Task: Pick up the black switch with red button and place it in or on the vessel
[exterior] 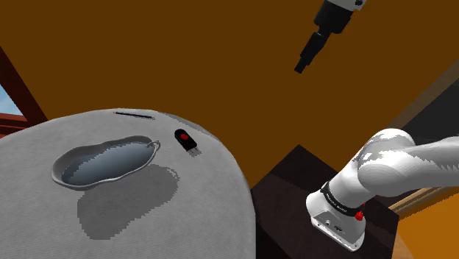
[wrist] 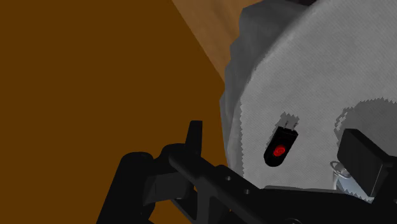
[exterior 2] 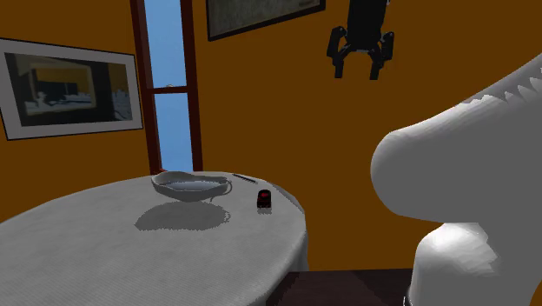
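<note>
The black switch with a red button [exterior: 186, 140] lies flat on the round grey table [exterior: 44, 213], close to its edge nearest the stand. Just beside it, further onto the table, sits the vessel [exterior: 103, 162], a shallow grey oval dish with a small handle. My gripper [exterior: 301, 68] hangs high in the air, well above and off the table's edge, holding nothing. In the second exterior view the gripper [exterior 2: 358, 71] is open, far above the switch [exterior 2: 263, 200] and vessel [exterior 2: 191, 184]. Along the wrist view, the switch [wrist: 280, 146] lies far below the spread fingers [wrist: 193, 137].
A thin dark object [exterior: 132, 112] lies at the table's far rim. Orange-brown walls surround the table, with a tall window [exterior 2: 169, 87] and a framed picture [exterior 2: 69, 87] behind it. The dark stand [exterior: 294, 184] sits right beside the table edge.
</note>
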`<move>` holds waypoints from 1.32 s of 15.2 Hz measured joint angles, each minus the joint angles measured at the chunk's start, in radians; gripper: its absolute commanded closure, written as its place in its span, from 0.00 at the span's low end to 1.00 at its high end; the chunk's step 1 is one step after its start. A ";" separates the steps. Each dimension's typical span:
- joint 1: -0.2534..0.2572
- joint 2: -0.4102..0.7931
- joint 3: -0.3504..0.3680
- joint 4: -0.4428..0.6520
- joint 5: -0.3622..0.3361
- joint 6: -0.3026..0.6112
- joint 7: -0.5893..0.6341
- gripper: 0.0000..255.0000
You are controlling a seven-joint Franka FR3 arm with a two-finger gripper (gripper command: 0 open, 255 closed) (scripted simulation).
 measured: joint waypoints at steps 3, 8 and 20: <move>0.002 0.015 0.019 -0.023 0.007 0.039 0.019 0.00; 0.013 0.077 0.095 -0.103 0.032 0.188 0.094 0.00; -0.003 0.429 0.291 -0.135 0.009 0.581 0.313 0.00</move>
